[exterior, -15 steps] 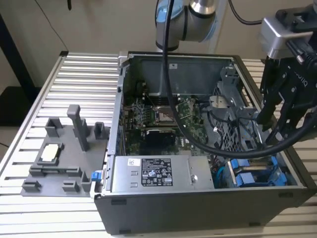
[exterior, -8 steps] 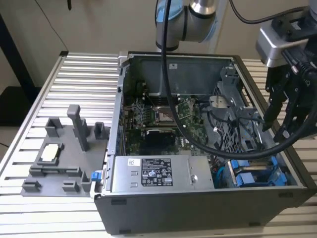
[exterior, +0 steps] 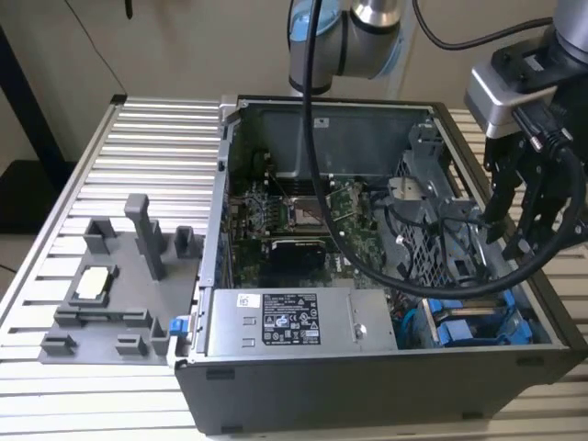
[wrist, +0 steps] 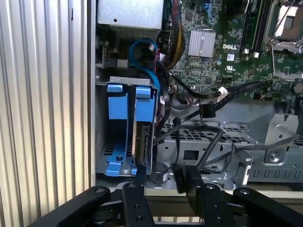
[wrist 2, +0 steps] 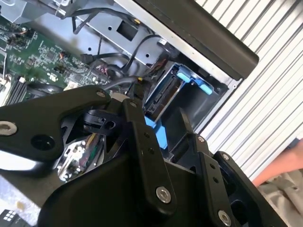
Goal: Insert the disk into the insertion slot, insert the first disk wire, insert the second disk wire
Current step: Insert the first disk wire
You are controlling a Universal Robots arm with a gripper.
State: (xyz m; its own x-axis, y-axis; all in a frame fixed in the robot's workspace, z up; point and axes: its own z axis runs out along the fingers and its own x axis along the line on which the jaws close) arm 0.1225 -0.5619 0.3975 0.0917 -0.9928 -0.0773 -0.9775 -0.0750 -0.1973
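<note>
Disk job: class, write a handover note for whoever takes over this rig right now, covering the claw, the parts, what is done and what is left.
Claw: open and empty, hovering over the drive bay at the exterior view's right.
Disk: standing on edge in its blue carrier, inside the bay slot.
Done: the disk looks inserted.
Left: both wire insertions, it seems; a loose black connector hangs free beside the bay.

We see the pincer (wrist 2: pixel 156 113) with fingers spread, nothing held, tips near the disk (wrist 2: pixel 163 97) standing edge-on in its blue carrier (wrist 2: pixel 191 80); green motherboard (wrist 2: pixel 33 52) beyond, black cables (wrist 2: pixel 118 56) between, dark case wall (wrist 2: pixel 208 38) alongside, ribbed worktop (wrist 2: pixel 274 94) outside it
</note>
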